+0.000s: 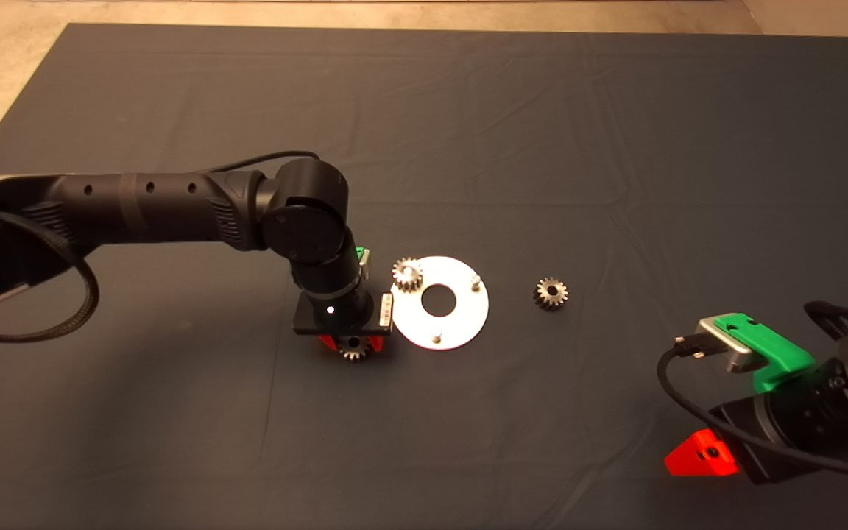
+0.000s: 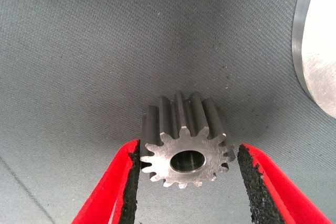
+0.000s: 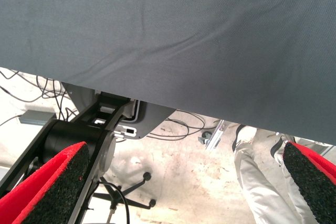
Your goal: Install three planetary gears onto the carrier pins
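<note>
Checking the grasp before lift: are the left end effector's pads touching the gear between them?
Touching. The left wrist view shows each pad against the gear; the left end effector grips it.

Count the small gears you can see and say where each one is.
3. One gear sits on a pin of the round plate. One gear lies on the mat between the left tool's closed fingers. One gear lies right of the plate.

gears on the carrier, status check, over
Left gripper closed on a gear on the mat beside the disc. One gear on a pin, one loose. Right gripper parked, open. Nothing in the way.
</note>
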Motion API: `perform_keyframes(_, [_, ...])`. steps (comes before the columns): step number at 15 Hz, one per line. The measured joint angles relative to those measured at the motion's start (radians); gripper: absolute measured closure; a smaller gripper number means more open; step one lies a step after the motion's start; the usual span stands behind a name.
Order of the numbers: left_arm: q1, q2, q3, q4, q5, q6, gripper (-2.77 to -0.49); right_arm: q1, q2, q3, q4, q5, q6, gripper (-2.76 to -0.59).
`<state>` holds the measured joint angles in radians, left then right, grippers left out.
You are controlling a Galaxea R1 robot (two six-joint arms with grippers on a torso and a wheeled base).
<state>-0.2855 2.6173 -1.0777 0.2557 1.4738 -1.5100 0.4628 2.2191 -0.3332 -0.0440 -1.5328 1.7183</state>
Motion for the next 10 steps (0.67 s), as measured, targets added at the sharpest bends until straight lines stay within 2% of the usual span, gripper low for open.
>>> perform_keyframes(2, [0.0,0.0,0.0,0.0,0.0,0.001,-1.21,0.0,0.0,0.0,0.0,0.0,0.0,-2.75])
perform_keyframes(4, [0.0,-0.004,0.0,0.0,-0.001,0.0,-1.08,0.0,0.0,0.0,0.0,0.0,0.0,-2.75])
perform_keyframes(10, [0.0,-0.004,0.0,0.0,-0.002,0.0,-1.08,0.0,0.001,0.0,0.0,0.0,0.0,-2.75])
